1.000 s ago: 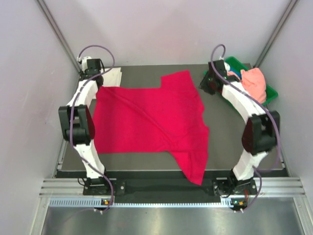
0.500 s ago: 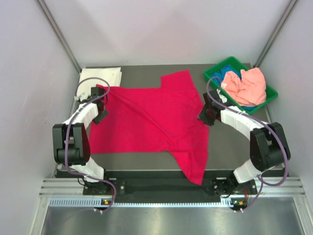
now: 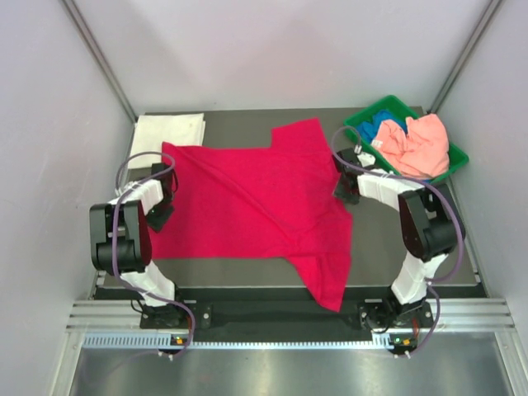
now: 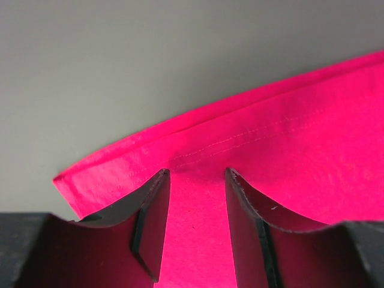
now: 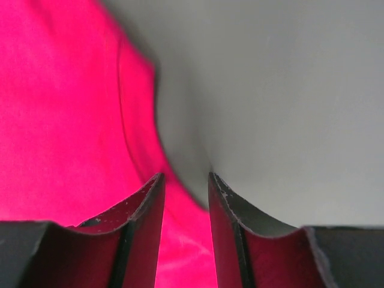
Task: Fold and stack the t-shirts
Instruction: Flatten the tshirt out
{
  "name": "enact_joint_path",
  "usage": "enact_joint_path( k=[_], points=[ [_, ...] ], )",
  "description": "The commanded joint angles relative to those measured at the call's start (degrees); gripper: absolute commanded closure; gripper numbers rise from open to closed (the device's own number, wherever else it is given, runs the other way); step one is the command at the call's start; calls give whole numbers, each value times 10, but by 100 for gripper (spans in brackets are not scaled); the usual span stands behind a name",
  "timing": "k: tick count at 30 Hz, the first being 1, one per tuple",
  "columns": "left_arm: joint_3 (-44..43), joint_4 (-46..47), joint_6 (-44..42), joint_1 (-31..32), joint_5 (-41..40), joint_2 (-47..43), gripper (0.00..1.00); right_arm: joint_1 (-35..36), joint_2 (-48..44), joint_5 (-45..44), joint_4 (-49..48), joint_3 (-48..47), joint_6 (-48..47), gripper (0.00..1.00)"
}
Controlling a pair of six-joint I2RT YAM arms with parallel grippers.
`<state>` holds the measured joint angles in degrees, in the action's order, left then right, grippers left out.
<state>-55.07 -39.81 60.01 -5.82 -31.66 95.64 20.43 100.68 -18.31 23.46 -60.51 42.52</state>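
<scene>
One folded, red one flat, two untouched
White t-shirt lies folded far left on the tabletop; left gripper and right gripper hover part-open, empty, at opposite edges of the spread crimson t-shirt; salmon-pink t-shirt and blue t-shirt wait in the green bin

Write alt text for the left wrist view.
The left gripper, its two dark fingers parted, sits over the stitched hem of a crimson-red cloth t-shirt, with red fabric showing between them. The hem runs diagonally across a grey table.
</scene>
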Motion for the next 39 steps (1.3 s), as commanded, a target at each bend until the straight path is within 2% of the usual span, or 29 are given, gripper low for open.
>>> enact_joint_path(
  k=[1,5,11,15,18,19,20,24,27,31,33,34,35,39],
  points=[
    [15,-33,32,-29,-24,53,53,-6,45,-65,7,-47,-39,64],
    [-2,-47,32,-49,-31,85,53,-6,72,-80,1,-116,-88,65],
    [-9,-42,27,-49,-22,45,51,-6,99,-49,2,-191,-131,65],
    [-42,-88,34,-49,-46,24,49,-6,71,-45,55,-209,-108,65],
    [-59,-108,44,-48,-54,3,47,-6,21,-47,118,-196,-36,64],
    [-59,-109,55,-49,-54,-11,47,-6,4,-41,158,-182,11,63],
    [-57,-112,63,-49,-55,-19,46,-6,-38,2,163,-165,31,62],
    [-29,-101,100,-49,-41,-61,47,8,-165,79,175,-37,165,61],
    [-25,-97,97,-49,-19,-82,47,42,-240,94,245,41,285,62],
    [-34,-109,94,-49,-10,-80,47,71,-290,156,307,130,340,66],
    [-34,-111,95,-49,-6,-79,46,108,-340,181,294,172,369,67],
    [-33,-109,93,-49,-5,-79,46,128,-359,182,283,209,417,67],
    [-31,-106,92,-50,0,-79,46,171,-394,180,282,224,442,68],
    [-42,-114,84,-49,1,-64,46,274,-449,181,307,277,534,65]
  ],
)
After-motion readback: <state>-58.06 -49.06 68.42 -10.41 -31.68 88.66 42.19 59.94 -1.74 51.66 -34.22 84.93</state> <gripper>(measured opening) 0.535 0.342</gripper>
